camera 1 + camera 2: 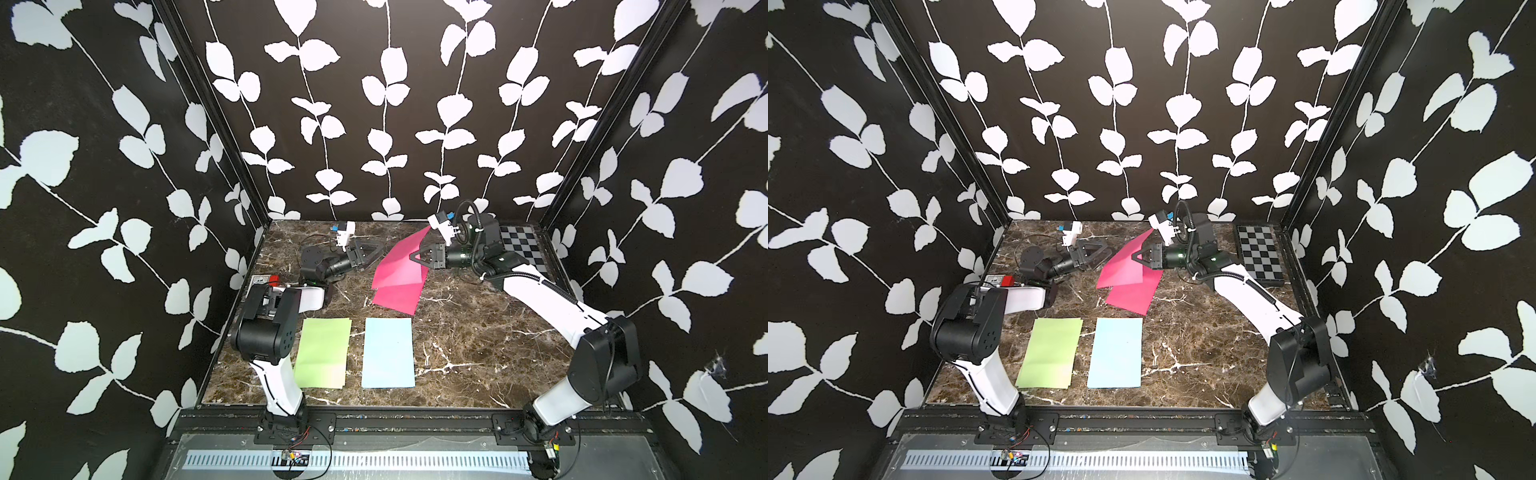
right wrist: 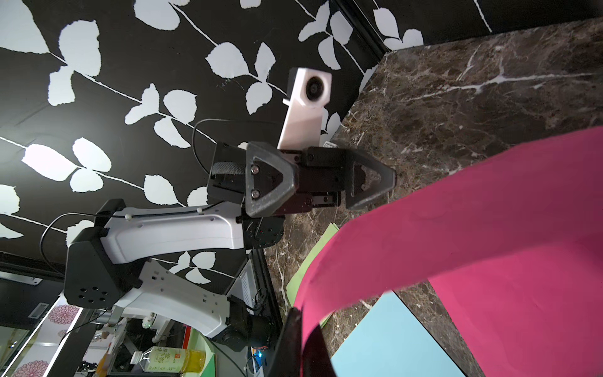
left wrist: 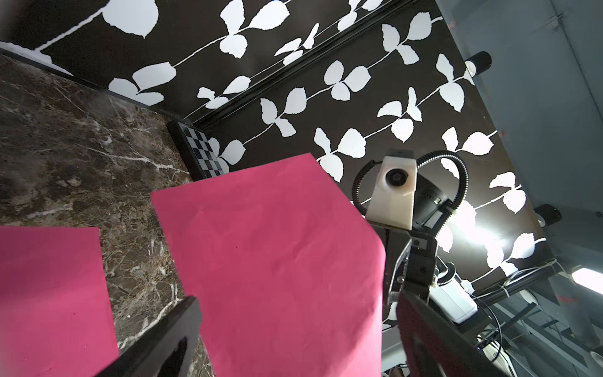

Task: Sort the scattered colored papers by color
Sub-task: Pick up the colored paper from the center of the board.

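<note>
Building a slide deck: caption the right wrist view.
The right gripper holds a pink sheet up before the open left gripper.

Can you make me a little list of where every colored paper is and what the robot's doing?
Green paper: flat on table, front left
Blue paper: flat, beside green, not touching
Flat pink paper: behind blue, on the table
Lifted pink paper: bent, raised above the flat pink
Right end effector: shut on lifted pink paper
Left end effector: open, close to lifted pink paper
</note>
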Motion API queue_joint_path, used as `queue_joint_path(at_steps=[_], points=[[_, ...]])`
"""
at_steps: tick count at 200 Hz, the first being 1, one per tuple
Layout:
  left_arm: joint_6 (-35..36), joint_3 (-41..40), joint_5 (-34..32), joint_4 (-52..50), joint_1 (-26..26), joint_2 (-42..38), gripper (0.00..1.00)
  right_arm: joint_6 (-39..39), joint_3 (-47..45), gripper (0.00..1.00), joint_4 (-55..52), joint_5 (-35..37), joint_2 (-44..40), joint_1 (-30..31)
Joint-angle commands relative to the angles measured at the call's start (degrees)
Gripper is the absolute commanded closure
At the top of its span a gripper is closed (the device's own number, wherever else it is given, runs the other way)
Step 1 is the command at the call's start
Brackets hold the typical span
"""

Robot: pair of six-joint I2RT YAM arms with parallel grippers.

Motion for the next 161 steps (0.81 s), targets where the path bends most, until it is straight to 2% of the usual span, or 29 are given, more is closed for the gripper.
queue_joint_path(at_steps=[1, 30, 65, 102, 135, 161], points=[[1.8, 1.0, 1.1, -0.7, -0.2, 0.2, 0.05, 0.4, 3.5, 1.0, 3.0, -1.5, -0.1, 0.4], [3.1, 1.3, 0.5, -2.4, -0.2, 0.9, 0.05, 0.3, 3.6, 1.0, 2.4, -1.3, -1.4, 0.4], [-2.8, 2.6, -0.1, 4.2, -0.3, 3.1, 0.05, 0.3, 3.5, 1.0, 2.8, -1.3, -1.1, 0.6], [-3.2, 3.7, 0.8, 4.1, -1.0, 2.1, 0.05, 0.8, 3.6, 1.0, 4.1, -2.0, 3.0, 0.7], [-0.5, 4.2, 2.3, -0.3, -1.0, 0.2, 0.06, -1.3, 4.4, 1.0, 1.0, -3.4, 5.8, 0.7], [5.6, 4.4, 3.7, -7.8, -1.0, -2.4, 0.07, -5.4, 4.6, 1.0, -4.9, -2.3, 5.8, 0.4]])
